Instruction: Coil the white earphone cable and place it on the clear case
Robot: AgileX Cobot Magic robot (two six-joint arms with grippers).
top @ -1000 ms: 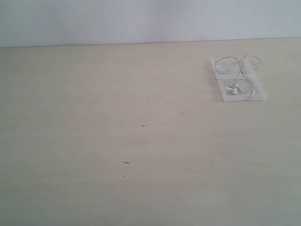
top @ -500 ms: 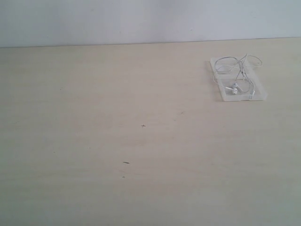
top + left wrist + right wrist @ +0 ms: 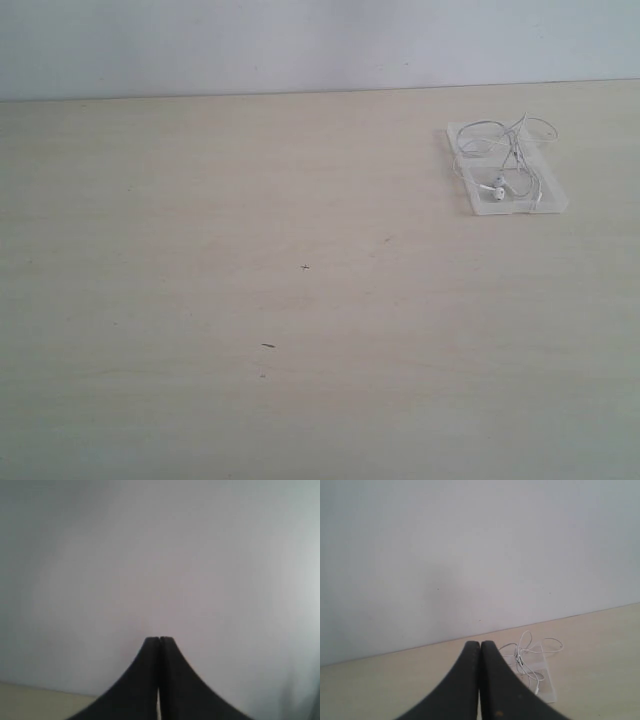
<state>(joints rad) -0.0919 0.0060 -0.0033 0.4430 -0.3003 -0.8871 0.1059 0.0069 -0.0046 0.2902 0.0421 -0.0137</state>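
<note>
The clear case [image 3: 545, 200] lies flat at the far right of the table, near its back edge. The white earphone cable [image 3: 512, 158] rests on it in loose loops, its two earbuds [image 3: 497, 187] toward the case's near end and one loop spilling past the far end. Neither arm appears in the exterior view. In the right wrist view my right gripper [image 3: 480, 644] is shut and empty, with the cable [image 3: 526, 650] and case [image 3: 546, 686] beyond its fingers. My left gripper [image 3: 159, 640] is shut and empty, facing the blank wall.
The pale wooden table [image 3: 300, 300] fills the exterior view, with small dark specks [image 3: 267, 346] near its middle. A plain white wall [image 3: 300, 45] stands behind the table's back edge.
</note>
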